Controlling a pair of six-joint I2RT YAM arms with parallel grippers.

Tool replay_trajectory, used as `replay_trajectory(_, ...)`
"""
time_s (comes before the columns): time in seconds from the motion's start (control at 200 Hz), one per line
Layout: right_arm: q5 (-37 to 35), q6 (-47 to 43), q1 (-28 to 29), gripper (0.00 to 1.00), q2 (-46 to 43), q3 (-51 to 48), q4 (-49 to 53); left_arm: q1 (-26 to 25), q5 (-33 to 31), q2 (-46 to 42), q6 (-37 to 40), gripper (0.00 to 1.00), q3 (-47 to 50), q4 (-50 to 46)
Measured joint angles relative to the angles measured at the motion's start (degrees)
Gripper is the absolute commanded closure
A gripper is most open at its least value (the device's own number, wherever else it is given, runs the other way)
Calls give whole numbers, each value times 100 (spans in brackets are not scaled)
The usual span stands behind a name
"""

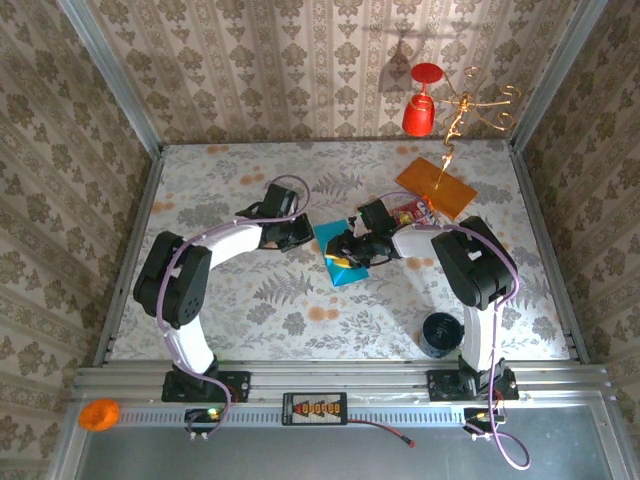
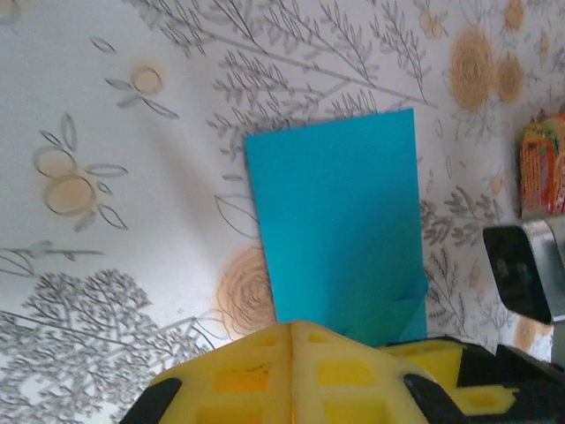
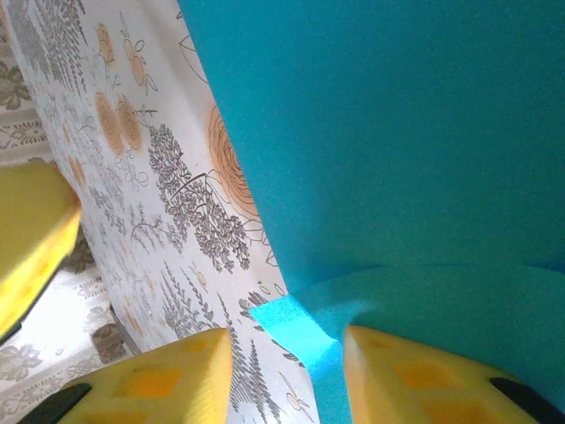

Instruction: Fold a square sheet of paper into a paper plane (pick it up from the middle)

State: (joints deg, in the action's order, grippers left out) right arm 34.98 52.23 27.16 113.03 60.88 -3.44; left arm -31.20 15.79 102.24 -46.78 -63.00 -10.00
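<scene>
Overhead, sheet: the teal sheet [image 1: 330,240] lies near the middle of the floral table [image 1: 200,310]. It looks folded to a narrow rectangle, with an arm at each side.
Overhead, left gripper [image 1: 303,237]: at the sheet's 9 o'clock edge.
Overhead, right gripper [image 1: 345,258]: over the sheet's middle and upper right, hiding that part.
Overhead, bystanders: an orange card [image 1: 435,185] and a snack packet [image 1: 412,212] sit at about 2 o'clock from the sheet, apart from it. A black cup [image 1: 437,333] stands at 4 o'clock.
Left wrist, sheet: it lies flat as a clean rectangle, with a small turned flap at its 5 o'clock corner.
Left wrist, tool: the yellow fingers are clenched together at the sheet's 6 o'clock edge. I see nothing pinched between them.
Right wrist, sheet: teal fills the view from 12 to 4 o'clock, and a lifted corner flap [image 3: 296,331] pokes toward 6.
Right wrist, tool: the jaws are parted and released. The flap sits in the gap, close against the finger [image 3: 424,380] at 5 o'clock.
Step in hand: I'd say an early fold, working a corner of the halved sheet. There is no dart shape yet.
Next move: probably the right jaws take that flap and carry it across. The left hand would pin the sheet so it can't slide, then press the crease.
</scene>
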Motion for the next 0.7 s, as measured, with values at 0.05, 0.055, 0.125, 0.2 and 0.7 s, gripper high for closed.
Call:
replay_trajectory(0.05,-11,-9,-7,69,13,0,37,-70,0,2,2,95,0,2)
replay_trajectory(0.055,-11,-7,-7,70,13,0,37,-79,2,0,2,96,0,2)
replay_trajectory(0.125,-26,-46,-26,80,33,4,94,-168,11,0,-7,99,0,13)
replay_trajectory(0.2,-31,-111,-48,85,66,2,157,-247,52,2,-17,100,0,15)
replay_trajectory(0.7,24,-129,-118,96,105,-52,146,-708,219,507,-59,100,-105,20)
